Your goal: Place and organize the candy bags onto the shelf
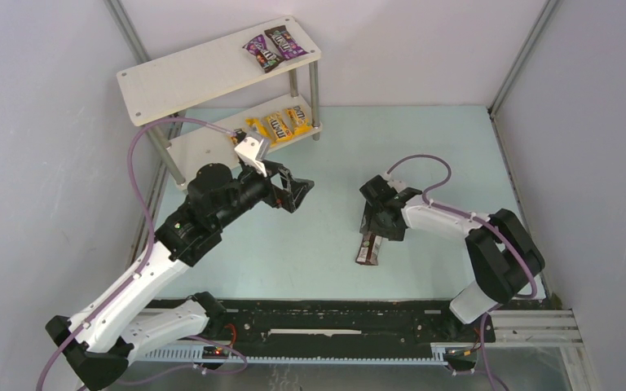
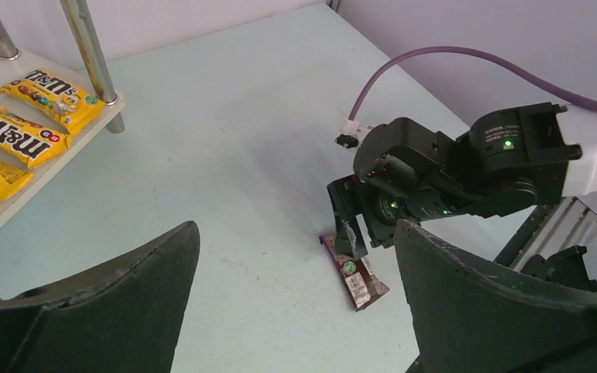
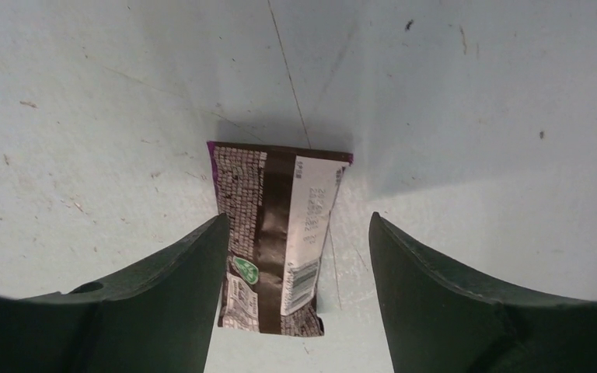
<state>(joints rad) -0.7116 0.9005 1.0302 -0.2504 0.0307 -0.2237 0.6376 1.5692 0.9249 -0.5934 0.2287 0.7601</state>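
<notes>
A dark brown candy bag [image 1: 368,248] lies back-side up on the table; it also shows in the right wrist view [image 3: 276,233] and the left wrist view [image 2: 356,275]. My right gripper [image 1: 373,230] is open just above it, its fingers [image 3: 163,303] straddling the bag. My left gripper [image 1: 297,192] is open and empty, held above the table in front of the shelf [image 1: 187,73]. Two purple bags [image 1: 273,47] lie on the shelf's top board at the right end. Yellow bags [image 1: 277,126] lie on the lower board, also in the left wrist view [image 2: 23,124].
The shelf's silver legs [image 2: 89,50] stand at the lower board's corner. Grey walls enclose the table on the left, back and right. A black rail [image 1: 334,322] runs along the near edge.
</notes>
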